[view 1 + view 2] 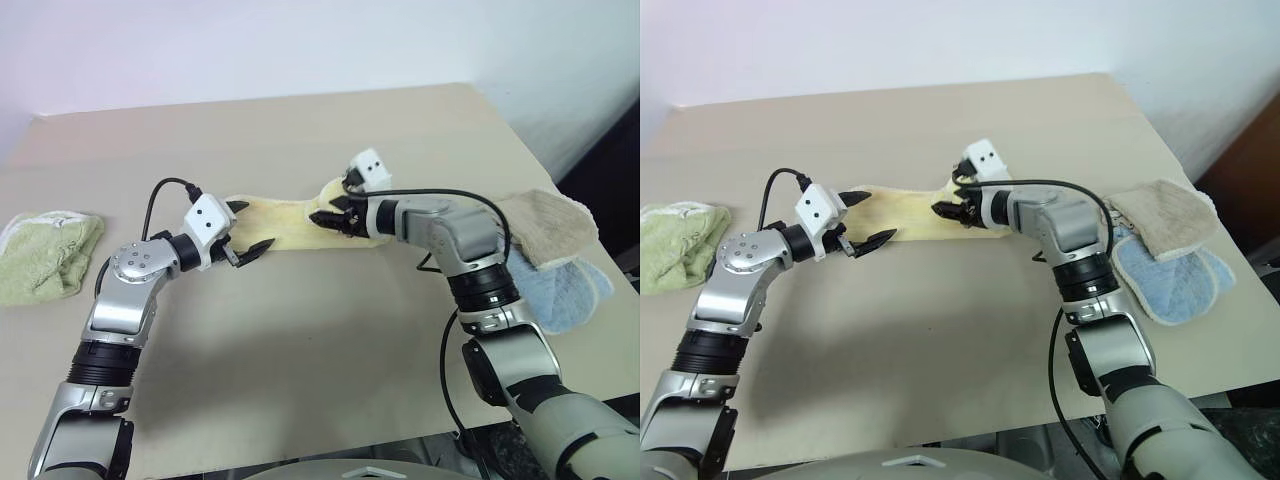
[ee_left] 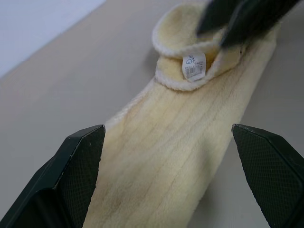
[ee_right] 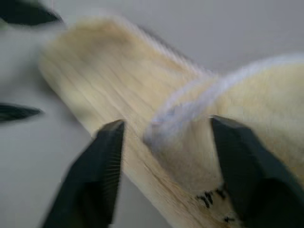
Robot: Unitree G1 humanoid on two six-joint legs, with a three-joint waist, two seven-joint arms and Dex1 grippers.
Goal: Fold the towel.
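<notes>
The pale yellow towel (image 1: 290,222) lies as a narrow strip across the middle of the table (image 1: 300,340). Its right end is curled over onto the strip, with a small white label (image 2: 194,66) showing on the fold. My left gripper (image 1: 252,226) is open at the strip's left end, one finger on each side of it. My right gripper (image 1: 330,213) is over the curled right end. In the right wrist view its fingers (image 3: 104,156) stand apart around the raised fold, beside a small dark embroidered mark (image 3: 213,197).
A crumpled light green towel (image 1: 45,255) lies at the table's left edge. At the right edge a beige towel (image 1: 545,225) lies on a light blue one (image 1: 565,290). Black cables loop off both wrists.
</notes>
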